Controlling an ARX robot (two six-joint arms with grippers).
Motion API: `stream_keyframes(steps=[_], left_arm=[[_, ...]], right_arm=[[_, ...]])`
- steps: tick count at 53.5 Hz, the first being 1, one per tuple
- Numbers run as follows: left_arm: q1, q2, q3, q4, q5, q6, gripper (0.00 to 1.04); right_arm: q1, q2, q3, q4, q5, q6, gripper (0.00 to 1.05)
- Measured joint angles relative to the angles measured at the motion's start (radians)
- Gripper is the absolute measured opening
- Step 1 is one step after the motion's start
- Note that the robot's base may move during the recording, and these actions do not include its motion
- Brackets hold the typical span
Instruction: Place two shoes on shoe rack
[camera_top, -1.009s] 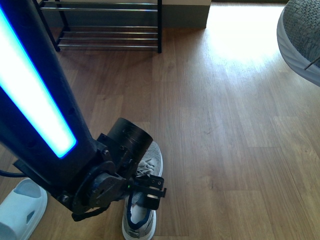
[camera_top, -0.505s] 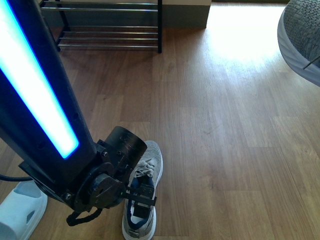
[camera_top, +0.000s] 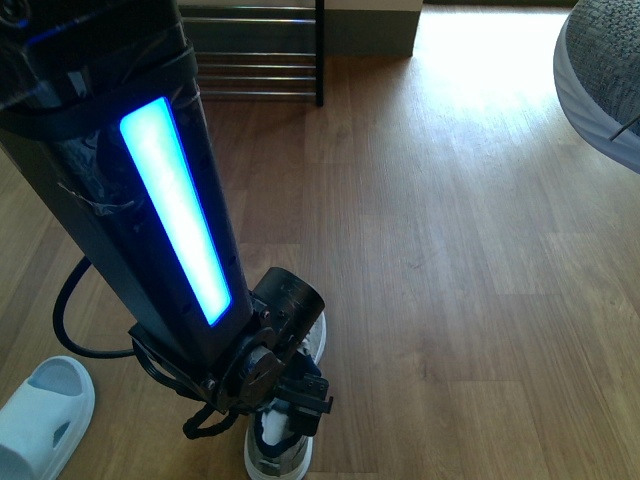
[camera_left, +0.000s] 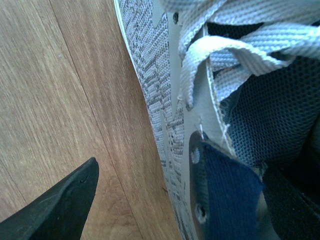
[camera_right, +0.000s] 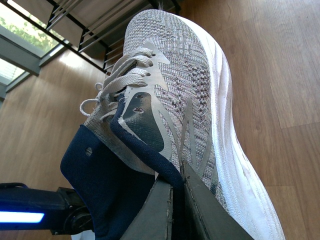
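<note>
A pale blue slide sandal lies at the front view's lower left, showing more of itself than half a second ago because the left arm has swung off it. That arm, its blue strip lit, now stands steeper and hides the left half of the shoe rack, which was in full view before. The left gripper has sunk lower over the mouth of the floor sneaker, which has not shifted on the wood floor. In the left wrist view the jaws stand apart: one black finger hangs outside the shoe's grey knit wall, clear of it, above the boards. The sneaker shows white laces, navy lining and a white sole. At the upper right, unchanged, the lifted sneaker hangs off the floor. The right gripper is clamped on its navy collar, toe pointing toward the rack's chrome bars.
</note>
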Motion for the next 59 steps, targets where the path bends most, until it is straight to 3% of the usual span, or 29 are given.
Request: stream_keyframes(steps=[2, 12, 34, 46, 59], left_arm=[[-0.002, 0.014, 0.013, -0.005, -0.004, -0.001, 0.92], [-0.008, 0.042, 0.033, -0.006, -0.007, -0.003, 0.56], [0.012, 0.038, 0.013, 0.018, -0.051, -0.019, 0.02], [0.068, -0.051, -0.088, 0.104, -0.114, -0.041, 0.02], [0.148, -0.368, -0.309, 0.264, -0.220, -0.084, 0.02]], right_arm=[[0.000, 0.000, 0.000, 0.000, 0.000, 0.000, 0.01], [0.000, 0.000, 0.000, 0.000, 0.000, 0.000, 0.01], [0.000, 0.000, 0.000, 0.000, 0.000, 0.000, 0.01], [0.000, 0.000, 0.000, 0.000, 0.000, 0.000, 0.01], [0.000, 0.000, 0.000, 0.000, 0.000, 0.000, 0.01]])
